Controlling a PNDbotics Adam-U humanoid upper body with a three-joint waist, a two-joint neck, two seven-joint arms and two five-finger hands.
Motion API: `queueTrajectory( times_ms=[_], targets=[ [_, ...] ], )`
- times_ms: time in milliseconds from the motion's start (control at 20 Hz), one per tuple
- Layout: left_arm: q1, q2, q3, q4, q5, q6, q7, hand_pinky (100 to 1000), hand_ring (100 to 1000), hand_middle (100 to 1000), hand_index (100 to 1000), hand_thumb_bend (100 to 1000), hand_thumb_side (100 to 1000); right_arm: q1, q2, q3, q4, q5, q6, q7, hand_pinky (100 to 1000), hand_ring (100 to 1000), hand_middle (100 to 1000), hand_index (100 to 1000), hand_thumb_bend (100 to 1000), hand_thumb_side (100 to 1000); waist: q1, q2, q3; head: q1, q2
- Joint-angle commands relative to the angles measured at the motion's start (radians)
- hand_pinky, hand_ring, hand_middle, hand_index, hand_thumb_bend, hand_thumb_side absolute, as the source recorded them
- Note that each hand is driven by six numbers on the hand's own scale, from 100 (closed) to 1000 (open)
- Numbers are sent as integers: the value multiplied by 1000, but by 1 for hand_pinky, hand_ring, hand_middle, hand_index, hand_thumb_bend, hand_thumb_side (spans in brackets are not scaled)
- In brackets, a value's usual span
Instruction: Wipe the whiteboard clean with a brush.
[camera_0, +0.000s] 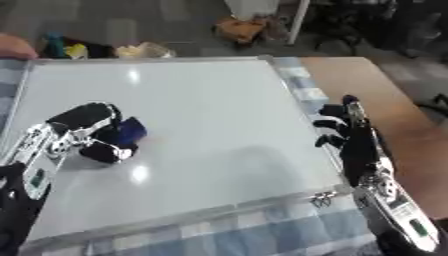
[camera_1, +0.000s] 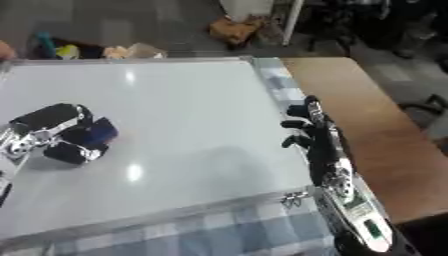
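Observation:
A white whiteboard (camera_0: 201, 115) with a silver frame lies flat on the table and fills most of both views. Its surface shows no marks, only light glare. My left hand (camera_0: 92, 131) rests on the board's left part with its fingers curled round a dark blue brush (camera_0: 131, 130), which touches the board. My right hand (camera_0: 350, 132) stands beside the board's right edge, over a checked cloth, fingers relaxed and holding nothing.
A blue and white checked cloth (camera_0: 262, 232) lies under the board and shows along its near and right sides. A brown wooden tabletop (camera_0: 385, 100) runs to the right. Bags and clutter (camera_0: 241, 27) sit on the floor beyond the far edge.

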Motion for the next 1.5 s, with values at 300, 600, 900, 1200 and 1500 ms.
queueTrajectory(
  times_ms=[300,600,900,1200,1500],
  targets=[
    [28,58,57,92,-66,52,51,566,577,556,303,734,375,-6,-13,-12,-21,7,-3,1,343,609,642,652,100,798,1,-2,11,-3,-9],
    [42,95,96,116,-77,94,88,567,579,558,302,738,371,-6,-13,-12,-21,7,-3,1,343,609,642,652,100,799,0,-3,20,-5,-10],
    [51,111,117,128,-68,114,103,567,578,556,302,736,371,-5,-13,-13,-23,7,-2,1,343,610,642,652,100,799,-3,-4,23,-5,-9],
    [55,98,106,121,-57,104,92,567,576,555,302,732,373,-5,-13,-13,-25,6,-1,2,343,610,643,652,100,799,-6,-5,21,-2,-8],
    [59,58,67,111,-71,65,68,567,577,557,302,730,376,-4,-13,-12,-26,5,0,3,343,610,643,652,100,799,-8,-8,15,2,-8]
  ],
)
